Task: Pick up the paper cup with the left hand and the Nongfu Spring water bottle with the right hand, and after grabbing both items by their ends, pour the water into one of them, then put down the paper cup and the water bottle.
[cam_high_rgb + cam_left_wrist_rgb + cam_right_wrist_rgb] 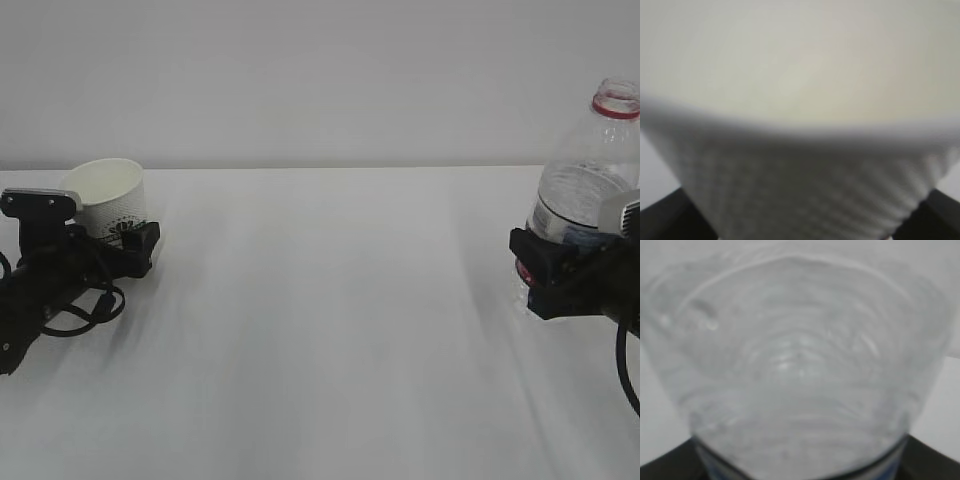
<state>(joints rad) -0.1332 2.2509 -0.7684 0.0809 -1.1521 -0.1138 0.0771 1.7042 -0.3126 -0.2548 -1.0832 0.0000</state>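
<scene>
reaching in from opposite edges of a white table, two black robot arms each had its jaws around one item. at nine o'clock in the exterior view, the left hand sat low on the table with its jaws spread wide around the lower part of the paper cup, which leaned a little, its open mouth tipped toward the camera. its wrist view showed the cup filling nearly the whole picture, blurred, with the dark fingertips placed at either side of the cup's ribbed wall near the bottom corners. at three o'clock, the right hand was closed partway on the lower body of the nongfu spring water bottle, at its label. the bottle stood nearly upright, its uncapped neck with the red ring pointing to twelve o'clock, and was partly cut off by the picture's edge. its wrist view showed the clear ribbed bottle close up, held between the dark fingers. how much water it carried could not be told. cup and bottle were well apart.
</scene>
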